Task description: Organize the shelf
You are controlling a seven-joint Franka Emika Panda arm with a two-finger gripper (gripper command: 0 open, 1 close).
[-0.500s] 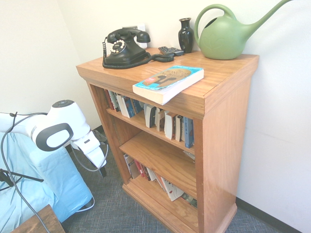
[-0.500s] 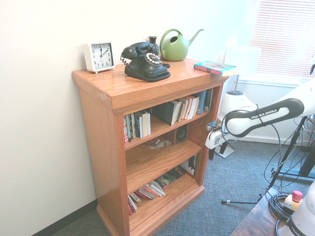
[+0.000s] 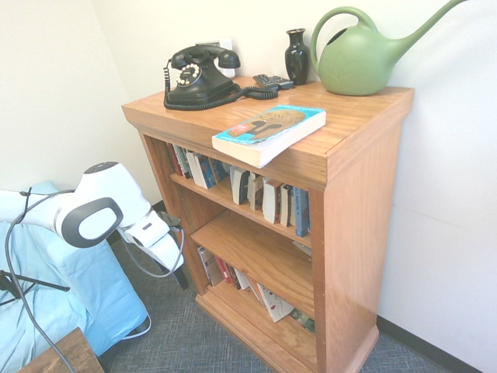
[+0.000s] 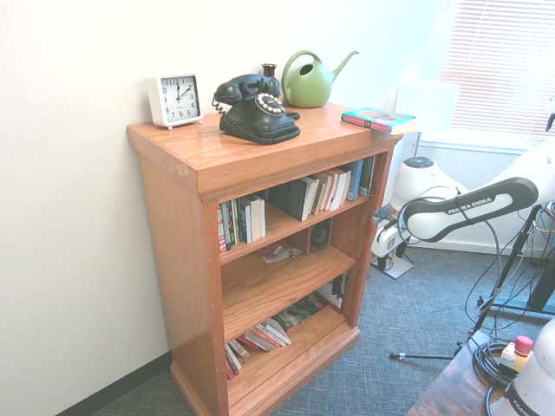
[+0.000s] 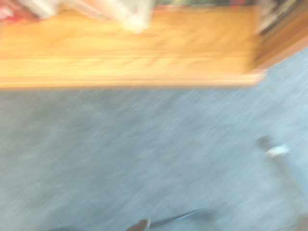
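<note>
So the shelf (image 3: 342, 155) stands against the wall in a corner, carrying a black rotary phone (image 3: 198, 76), a dark vase (image 3: 297, 54), a green watering can (image 3: 365, 54) and a turquoise paperback (image 3: 268, 132) that hangs a bit over the front edge of the top. The second exterior view also shows a white clock (image 4: 174, 99) up there. Biggest worry imo is that paperback: a brush against it from below could tip it onto the carpet (image 3: 194, 342). The leaning books on the bottom shelf (image 3: 256, 295) look loose too, so a sloppy reach could topple them further. The gripper (image 3: 180, 276) hangs low by the shelf's lower front corner, pointing mostly downward. Its jaws look spread wide and it's holding nothing, touching nothing as far as I can see. The wrist view is just blurry carpet and the base board.
</note>
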